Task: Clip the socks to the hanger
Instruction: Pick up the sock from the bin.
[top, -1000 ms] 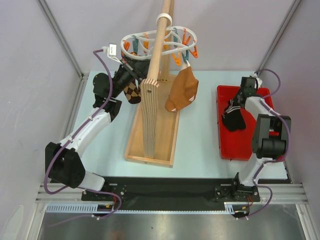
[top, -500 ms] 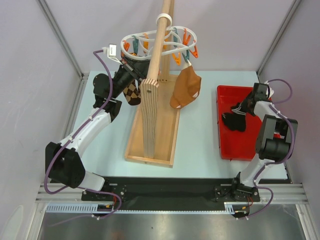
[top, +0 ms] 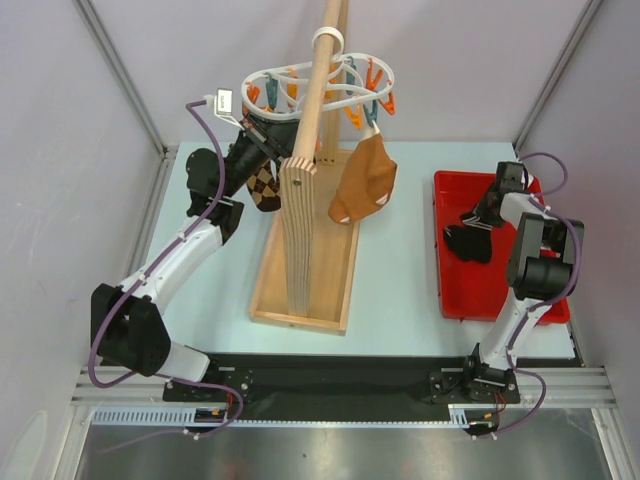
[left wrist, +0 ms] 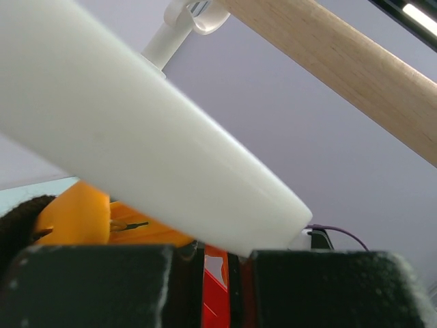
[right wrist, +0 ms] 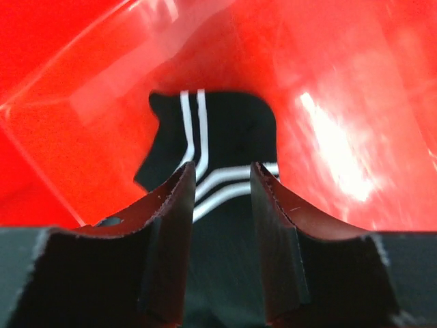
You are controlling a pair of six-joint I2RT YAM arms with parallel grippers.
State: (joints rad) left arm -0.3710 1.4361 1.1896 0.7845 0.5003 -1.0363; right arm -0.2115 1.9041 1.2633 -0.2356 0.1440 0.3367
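- Left pincer (top: 262,137) pressed together at hanger (left wrist: 150,157) ring, argyle sock (top: 264,186) hanging below.
- Right pincer (right wrist: 218,183) spread over striped sock (right wrist: 220,126) in red tray (right wrist: 369,82).

- We stretch our left arm (top: 175,258) forward and up from its base at the near left, with the elbow low and the forearm rising toward the centre.
- Our left gripper (top: 268,138) is raised at the end of that reach. Its 2 fingers (left wrist: 89,287) are pressed nearly together, with only a thin slit between them.
- Our right arm (top: 540,262) reaches forward from its base over the red tray.
- Our right gripper (top: 484,215) points down and leftward, its 2 fingers (right wrist: 167,225) parted by a clear gap.
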